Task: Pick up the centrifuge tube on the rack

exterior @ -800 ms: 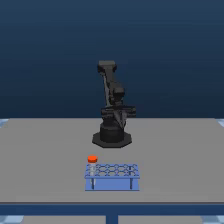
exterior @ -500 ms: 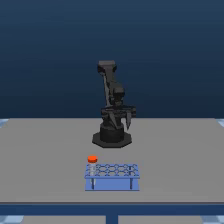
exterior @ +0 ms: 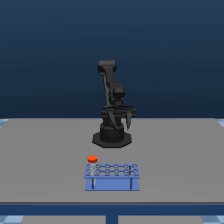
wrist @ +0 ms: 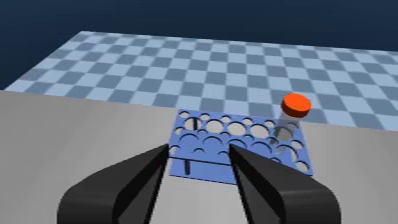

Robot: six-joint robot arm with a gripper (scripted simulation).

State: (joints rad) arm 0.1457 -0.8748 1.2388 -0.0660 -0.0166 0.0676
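Observation:
A small blue rack (exterior: pixel 112 176) with rows of round holes stands on the grey table near its front edge. The centrifuge tube (exterior: pixel 92 161), whitish with an orange-red cap, stands upright in a hole at the rack's corner on the exterior view's left. In the wrist view the rack (wrist: pixel 238 145) and the tube (wrist: pixel 293 107) lie beyond the two dark fingers. My gripper (exterior: pixel 122 121) hangs open and empty above the arm's base, well behind the rack.
The black arm base (exterior: pixel 112 137) sits at the middle of the grey table (exterior: pixel 45 160). A blue checkered floor (wrist: pixel 222 65) lies past the table's front edge.
The gripper has stayed in about the same place above the arm's base. Rack and tube have not moved.

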